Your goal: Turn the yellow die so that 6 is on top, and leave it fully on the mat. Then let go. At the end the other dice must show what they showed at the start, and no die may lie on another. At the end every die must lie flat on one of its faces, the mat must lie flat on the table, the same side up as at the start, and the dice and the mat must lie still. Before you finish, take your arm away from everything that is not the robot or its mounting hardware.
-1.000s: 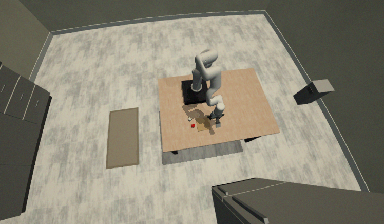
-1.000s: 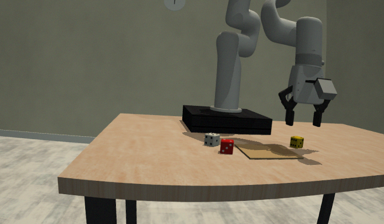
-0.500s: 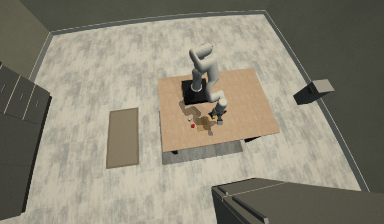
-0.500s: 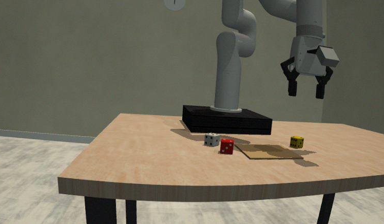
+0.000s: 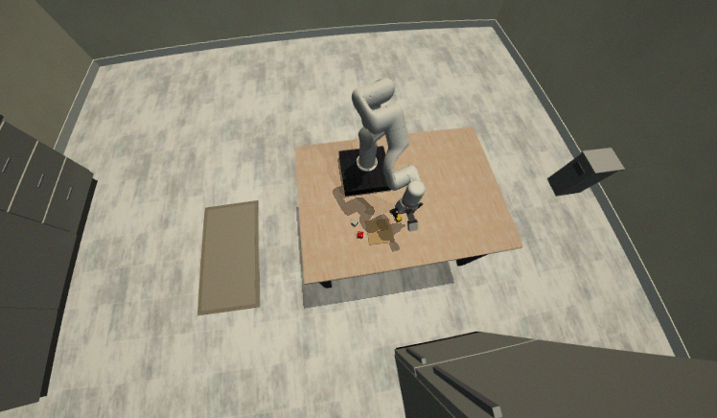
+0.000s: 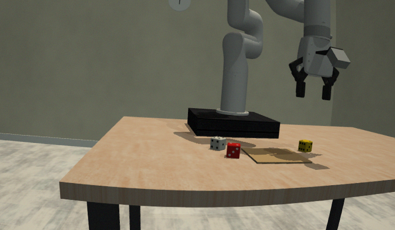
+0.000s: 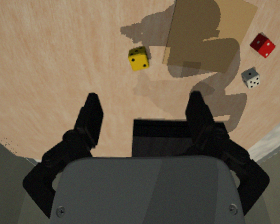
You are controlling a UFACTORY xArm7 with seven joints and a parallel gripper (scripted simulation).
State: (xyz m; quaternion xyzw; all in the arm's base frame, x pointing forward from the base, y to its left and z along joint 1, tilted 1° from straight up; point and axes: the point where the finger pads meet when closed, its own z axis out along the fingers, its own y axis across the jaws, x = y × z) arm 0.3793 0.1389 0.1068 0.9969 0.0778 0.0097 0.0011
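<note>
The yellow die [image 6: 304, 145] lies flat on the bare table, just off the far right corner of the thin brown mat [image 6: 276, 155], not on it. It also shows in the wrist view [image 7: 139, 59] beside the mat [image 7: 207, 26], and in the overhead view [image 5: 398, 219]. My gripper [image 6: 313, 93] hangs open and empty well above the yellow die. In the wrist view the fingers stand wide apart with the die beyond them. The red die [image 6: 233, 150] and the white die [image 6: 217, 143] lie on the table left of the mat.
The arm's black base plate [image 6: 233, 124] sits behind the dice. The table's front edge runs close below the mat in the exterior view. A grey cabinet and boxes stand on the floor, far from the table.
</note>
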